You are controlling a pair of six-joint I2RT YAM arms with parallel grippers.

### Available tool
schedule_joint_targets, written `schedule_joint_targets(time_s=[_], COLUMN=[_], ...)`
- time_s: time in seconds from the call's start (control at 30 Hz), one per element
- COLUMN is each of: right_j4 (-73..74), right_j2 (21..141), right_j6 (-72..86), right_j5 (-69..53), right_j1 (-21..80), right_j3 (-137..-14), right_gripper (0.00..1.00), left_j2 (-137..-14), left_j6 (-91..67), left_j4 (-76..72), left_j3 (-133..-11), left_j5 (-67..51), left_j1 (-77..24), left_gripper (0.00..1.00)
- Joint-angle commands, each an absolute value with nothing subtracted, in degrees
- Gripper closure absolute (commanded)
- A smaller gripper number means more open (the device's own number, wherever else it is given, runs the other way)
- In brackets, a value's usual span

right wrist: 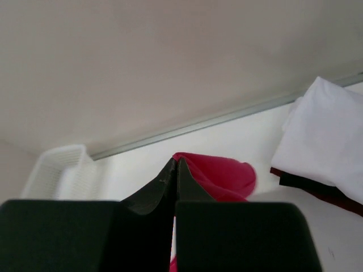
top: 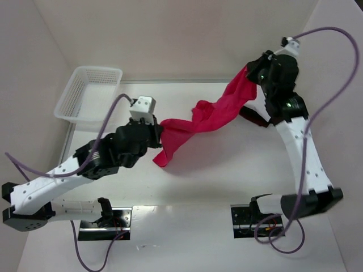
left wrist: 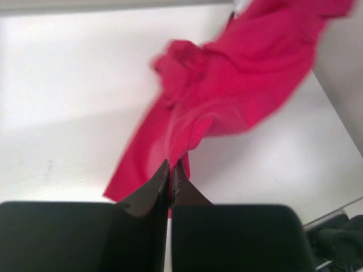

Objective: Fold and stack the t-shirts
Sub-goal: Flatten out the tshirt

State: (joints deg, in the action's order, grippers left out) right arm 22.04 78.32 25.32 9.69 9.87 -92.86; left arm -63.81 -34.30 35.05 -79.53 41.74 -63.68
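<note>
Nearest, both arm bases sit side by side at the front edge of the bench (top: 227,170). L claw (left wrist: 171,170) is over the left-centre of the bench, pointing right. Its fingers are pressed together w/ a fold of the red tee (top: 218,110) pinched between the tips; the wrist view shows cloth coming straight out of them. A loose flap hangs down from that grip just right of the L claw, its low corner close to the bench; can't tell if it touches.

From there the red tee runs up & to the right as a twisted band, bunched into a lump abt midway, clear of the bench. Its far end goes into the R claw (top: 249,72), raised at the back right. Those fingers are together too, clamped on the tee's other end; the wrist view shows a red fold right at the tips. So the red tee is strung between both claws, mostly in the air.

Under the R arm, on the right of the bench, the white tee (right wrist: 326,136) lies folded on top of the dark tee (right wrist: 306,186), w/ a dark edge showing beneath. Both are apart from the red tee.

Farthest, back left by the wall, is a white mesh basket (top: 91,93).
</note>
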Motion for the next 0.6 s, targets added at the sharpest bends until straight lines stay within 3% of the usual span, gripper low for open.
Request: schedule_joint_targets(time_s=[0.0, 0.13, 0.27, 0.47, 0.57], right_j4=[22.67, 29.78, 32.70, 34.28, 29.19], right_j2=[62.26, 49.78, 44.74, 49.75, 54.75], right_j6=[27.94, 28.47, 29.70, 30.23, 30.23], right_j5=[7.91, 6.60, 5.98, 10.46, 11.07], right_j1=[10.02, 10.55, 10.55, 10.55, 10.55], right_j3=[-90.01, -92.28, -94.57, -95.89, -90.54], right_gripper=[1.00, 1.00, 1.00, 1.00, 1.00], left_j2=[-56.00, -50.47, -47.55, -47.90, -48.60], left_j6=[-29.01, -27.16, -25.49, -15.22, -11.34], left_j4=[37.71, 40.07, 40.08, 28.94, 23.03], left_j3=[-84.63, -89.28, -92.54, -94.40, -91.23], left_j5=[47.11, 45.02, 46.49, 60.27, 65.39], left_j1=[-63.98, -63.98, -63.98, -63.98, -63.98], left_gripper=[1.00, 1.00, 1.00, 1.00, 1.00])
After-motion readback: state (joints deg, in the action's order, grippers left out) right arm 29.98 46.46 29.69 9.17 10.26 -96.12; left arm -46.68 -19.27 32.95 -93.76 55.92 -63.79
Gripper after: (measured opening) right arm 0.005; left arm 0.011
